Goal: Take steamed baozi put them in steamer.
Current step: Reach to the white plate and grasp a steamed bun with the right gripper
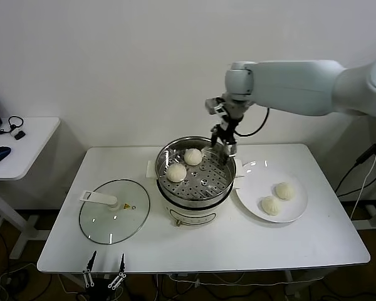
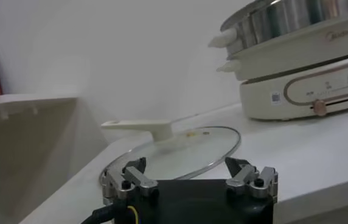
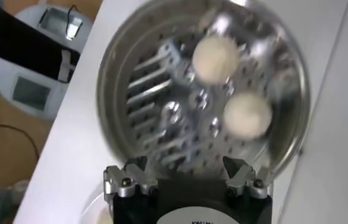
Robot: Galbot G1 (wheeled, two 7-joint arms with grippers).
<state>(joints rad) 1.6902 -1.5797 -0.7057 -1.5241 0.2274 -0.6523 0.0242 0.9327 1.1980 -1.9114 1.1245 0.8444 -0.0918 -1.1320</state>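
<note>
Head view shows the steamer [image 1: 195, 179] mid-table, with two steamed baozi [image 1: 177, 172] resting on its perforated tray, toward the rear-left part. The right gripper [image 1: 224, 143] hangs over the steamer's back-right rim, fingers spread wide and holding nothing. Two more buns [image 1: 271, 205] lie on the white plate [image 1: 254, 194] just right of the steamer. The glass lid [image 1: 114, 219] lies flat left of it. Near the table's front edge, the left gripper [image 1: 104, 271] sits parked, fingers apart, empty.
</note>
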